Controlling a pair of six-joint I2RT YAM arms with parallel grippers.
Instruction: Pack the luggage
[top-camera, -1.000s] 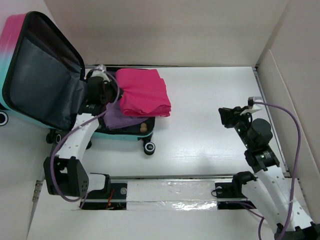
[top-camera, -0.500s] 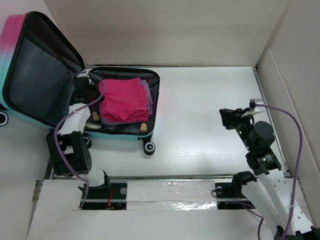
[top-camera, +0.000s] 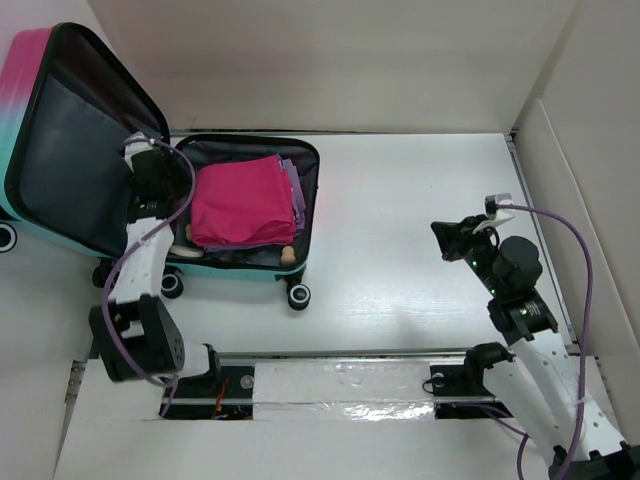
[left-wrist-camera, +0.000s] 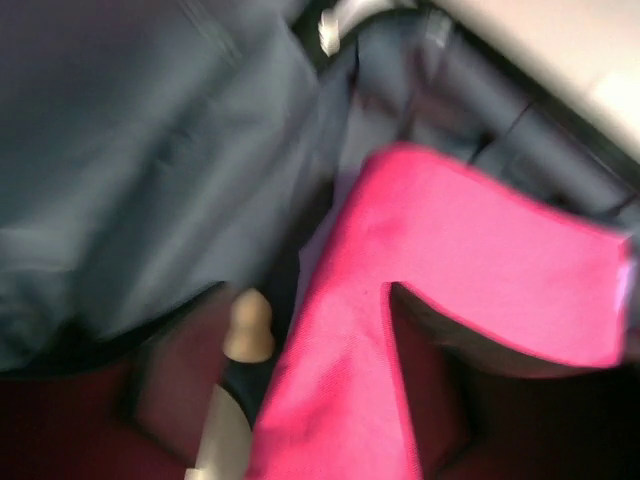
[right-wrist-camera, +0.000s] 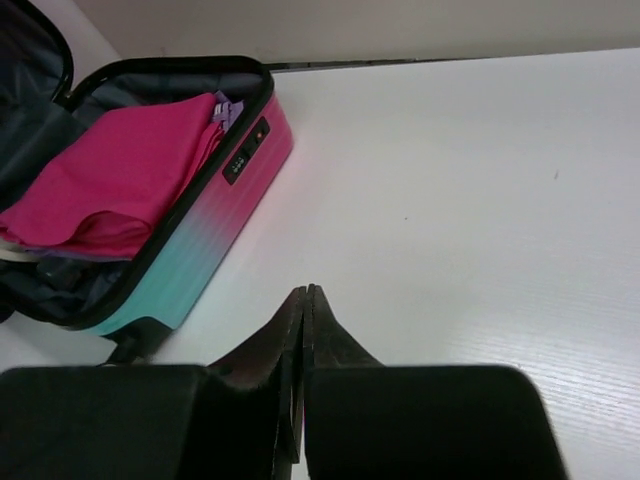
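The luggage lies open at the left of the table, its pink-and-teal lid raised and dark lining showing. A folded pink cloth rests in its base over a purple cloth. My left gripper hovers at the base's left edge by the lid; in the left wrist view its dark fingers stand apart over the pink cloth, open. My right gripper is shut and empty above bare table at the right, its tips pressed together, pointing toward the luggage.
Small beige peg-shaped pieces lie in the base along its near side, one close beside the pink cloth. White walls enclose the table at the back and right. A rail runs along the near edge.
The left gripper drew the pink cloth from the luggage's right rim into the base, opened and moved left toward the lid. The right gripper shut and edged left.
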